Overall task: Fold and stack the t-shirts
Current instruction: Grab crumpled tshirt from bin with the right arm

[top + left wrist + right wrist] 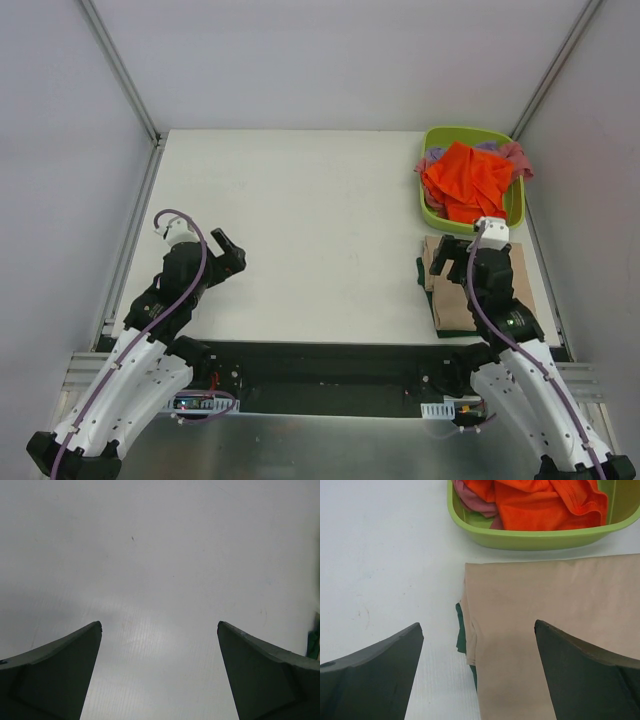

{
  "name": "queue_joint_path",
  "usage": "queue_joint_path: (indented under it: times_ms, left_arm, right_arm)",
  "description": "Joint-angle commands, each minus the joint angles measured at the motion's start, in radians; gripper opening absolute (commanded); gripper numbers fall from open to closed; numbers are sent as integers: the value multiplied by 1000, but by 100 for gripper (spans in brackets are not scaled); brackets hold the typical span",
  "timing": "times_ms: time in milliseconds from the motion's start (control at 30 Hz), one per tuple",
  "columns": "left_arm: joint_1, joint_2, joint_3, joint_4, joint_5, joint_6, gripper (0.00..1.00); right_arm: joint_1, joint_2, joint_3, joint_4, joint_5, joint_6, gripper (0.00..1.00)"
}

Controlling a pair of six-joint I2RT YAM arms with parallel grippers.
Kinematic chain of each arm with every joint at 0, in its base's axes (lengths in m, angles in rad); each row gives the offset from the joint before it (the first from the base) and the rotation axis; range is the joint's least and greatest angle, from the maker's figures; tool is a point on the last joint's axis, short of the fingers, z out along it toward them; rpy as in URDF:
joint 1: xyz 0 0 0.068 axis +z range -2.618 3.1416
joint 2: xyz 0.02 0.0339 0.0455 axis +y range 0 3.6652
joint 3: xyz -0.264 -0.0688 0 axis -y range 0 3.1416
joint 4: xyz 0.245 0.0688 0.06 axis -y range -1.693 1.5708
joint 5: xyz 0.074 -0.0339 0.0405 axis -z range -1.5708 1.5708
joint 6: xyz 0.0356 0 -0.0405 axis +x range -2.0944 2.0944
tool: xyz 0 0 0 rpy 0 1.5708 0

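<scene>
So the pile is getting there: a folded tan shirt (545,630) sits on top of a dark green shirt (461,635) at the right side of the table (320,220), just in front of the lime tub (520,537). The orange shirt (465,180) is crumpled on top inside that tub, with a pink shirt (470,497) and a bit of a lavender shirt (433,157) poking out underneath. The right pincer (477,625) is over the left edge of the folded stack with its jaws spread wide and nothing in them. The left pincer (160,625) is way off on the other side over bare table, also spread and empty. My guess is the orange one is next. It's thin floppy cloth, basically weightless, so it'll sag and drag whatever's tangled with it. I'd pinch a raised fold or a hem near the top of the heap, not dig into the middle, or the pink one probably comes along for the ride. It won't break and it isn't slippery, it just has no stiffness at all. I looked for tags, prints or brand marks and can't read any writing anywhere on the shirts or the tub.
</scene>
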Motion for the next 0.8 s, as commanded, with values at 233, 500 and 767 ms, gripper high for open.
queue_joint_path:
  times_ms: [233,500,767]
  left_arm:
    - [8,51,-33,82,11,32,99]
    - [8,8,-69,105,4,38,99]
    - [8,-15,-85,113,-25,44,99]
  right_arm:
    - [-61,411,337,-87,164,119,96]
    - [-200,1002,807,-121,101,-10,96]
    - [-274,1488,1267,-170,84,-53,96]
